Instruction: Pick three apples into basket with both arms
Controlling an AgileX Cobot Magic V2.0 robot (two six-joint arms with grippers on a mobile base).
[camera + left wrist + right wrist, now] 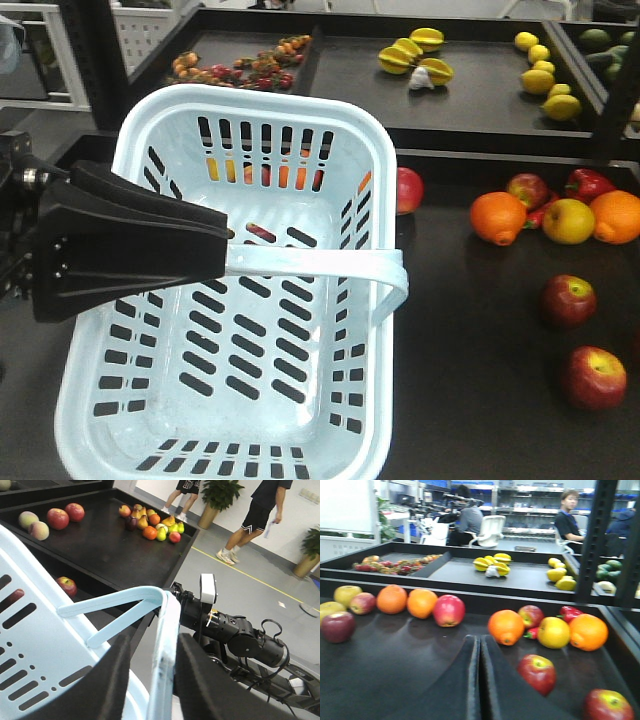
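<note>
One basket (290, 98), empty, is gripped by the left gripper (162, 680), whose fingers pinch its handle, one on each side of the strip. Its long axis runs crosswise to those fingers, and the handle (320, 263) lies across the opening, straight out from their tips. The right gripper (480, 670) is closed on nothing. One apple (536, 672) sits just right of its fingers, with another apple (608, 706) farther right.

One pale blue-white slotted plastic basket (250, 97). Right of basket: four dark red round apples (568, 300), two round oranges (498, 217), one yellow apple (568, 221), two red peppers (588, 183).
</note>
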